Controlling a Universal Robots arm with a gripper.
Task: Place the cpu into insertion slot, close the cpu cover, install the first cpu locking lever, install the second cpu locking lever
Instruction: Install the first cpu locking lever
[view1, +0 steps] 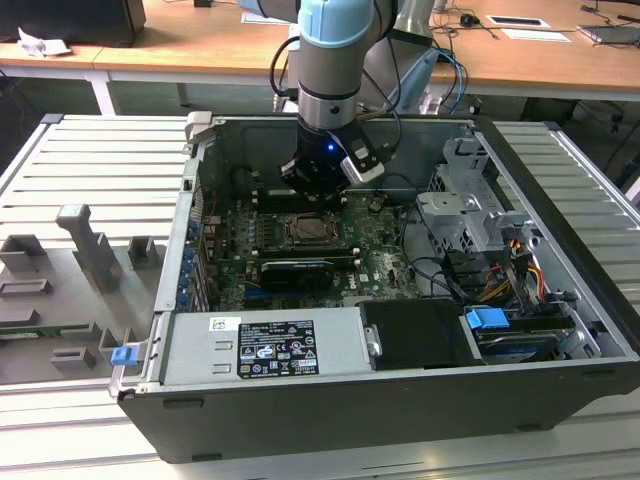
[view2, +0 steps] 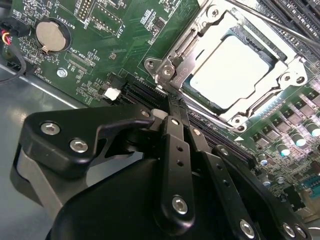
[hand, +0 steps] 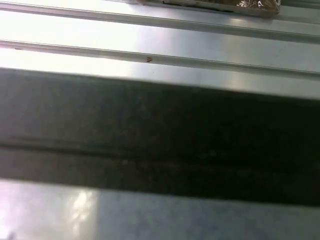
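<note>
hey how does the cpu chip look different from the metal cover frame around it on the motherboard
In the second wrist view, the pale silver-grey square cpu is a flat, matte, unbroken surface, while the shiny silver metal cpu cover is a frame with a square central cut-out. The cpu sits inside that opening; the cpu cover lies around and over its edges. The cpu is smaller; the cpu cover extends past it to screws at the corners. Both lie flat on the green motherboard.

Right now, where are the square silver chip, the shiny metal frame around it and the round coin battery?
square silver chip (view2: 232, 70), second wrist view, its pale top.
shiny metal frame (view2: 187, 47), second wrist view, one side bar.
round coin battery (view2: 51, 36), second wrist view, its face.
</note>
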